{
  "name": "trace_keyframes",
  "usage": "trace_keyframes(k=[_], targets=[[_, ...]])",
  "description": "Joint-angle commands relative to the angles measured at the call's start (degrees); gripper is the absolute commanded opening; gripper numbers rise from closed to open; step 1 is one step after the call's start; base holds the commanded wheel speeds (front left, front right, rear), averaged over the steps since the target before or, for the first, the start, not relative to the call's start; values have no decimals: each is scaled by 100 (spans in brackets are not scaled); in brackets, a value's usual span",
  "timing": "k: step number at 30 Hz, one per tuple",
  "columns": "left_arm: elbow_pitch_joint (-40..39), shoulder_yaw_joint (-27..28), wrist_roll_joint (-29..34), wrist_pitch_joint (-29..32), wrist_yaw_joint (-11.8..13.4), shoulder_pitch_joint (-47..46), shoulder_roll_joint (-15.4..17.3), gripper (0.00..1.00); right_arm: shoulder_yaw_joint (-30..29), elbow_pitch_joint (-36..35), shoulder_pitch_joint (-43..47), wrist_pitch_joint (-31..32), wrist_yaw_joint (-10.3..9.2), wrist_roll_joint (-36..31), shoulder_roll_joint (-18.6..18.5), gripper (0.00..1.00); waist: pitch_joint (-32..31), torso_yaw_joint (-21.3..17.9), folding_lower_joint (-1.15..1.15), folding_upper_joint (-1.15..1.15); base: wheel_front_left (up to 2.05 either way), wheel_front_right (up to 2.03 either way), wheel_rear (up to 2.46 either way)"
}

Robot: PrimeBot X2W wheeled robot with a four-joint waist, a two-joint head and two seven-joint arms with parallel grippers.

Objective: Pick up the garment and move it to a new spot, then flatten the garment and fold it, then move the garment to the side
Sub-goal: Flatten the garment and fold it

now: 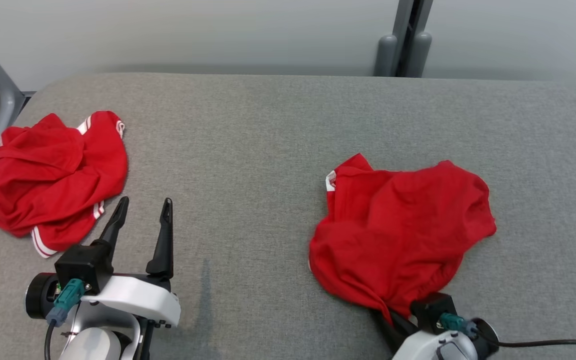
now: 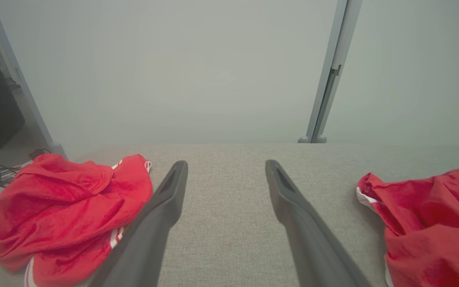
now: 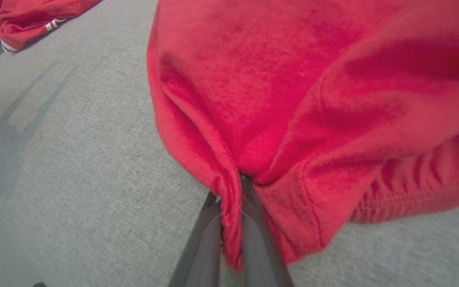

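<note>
right gripper (image 3: 231, 189) jaws clamp the red garment (image 1: 398, 220); left gripper (image 1: 145, 201) jaws spread wide.

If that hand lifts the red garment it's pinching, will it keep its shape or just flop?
Probably flop: the red garment lies crumpled in soft folds. It seems light too, since the right hand bunches its edge in one narrow pinch.

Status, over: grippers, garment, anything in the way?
Right gripper shut on near hem of red garment, crumpled on grey fabric surface. Left gripper open, empty. Second red garment, white-striped, at left edge, apart from the first.
</note>
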Motion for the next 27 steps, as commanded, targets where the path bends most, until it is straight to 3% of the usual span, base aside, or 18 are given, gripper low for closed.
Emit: trace_keyframes(k=[1,5,9,13,18,23,27], targets=[[19,40,-12,-36,22,-80,27,100,25,-157,-108,24,-2,73,-80,0,19,-71,0,0,0,0,0],[23,99,-50,-78,75,-51,46,100,215,-1007,-106,326,-1,493,-287,0,27,-235,0,0,0,0,0],[16,153,-83,-97,110,-6,74,100,322,-2243,-92,1018,-1,1285,-647,0,24,-389,0,0,0,0,0],[-3,180,-95,-102,135,5,99,100,116,-3546,-84,1766,-1,1963,-1001,0,33,-481,0,0,0,0,0],[-39,174,-86,-109,156,-19,103,100,-378,-4532,-172,2272,-1,2532,-1061,0,81,-517,0,0,0,0,0],[-63,134,-68,-123,157,-106,87,100,-1252,-5001,-332,2732,-1,3184,-847,0,186,-502,0,0,0,0,0],[-48,88,-66,-149,149,-173,39,100,-2186,-4503,-451,2993,-1,3514,-760,0,315,-464,0,0,0,0,0]])
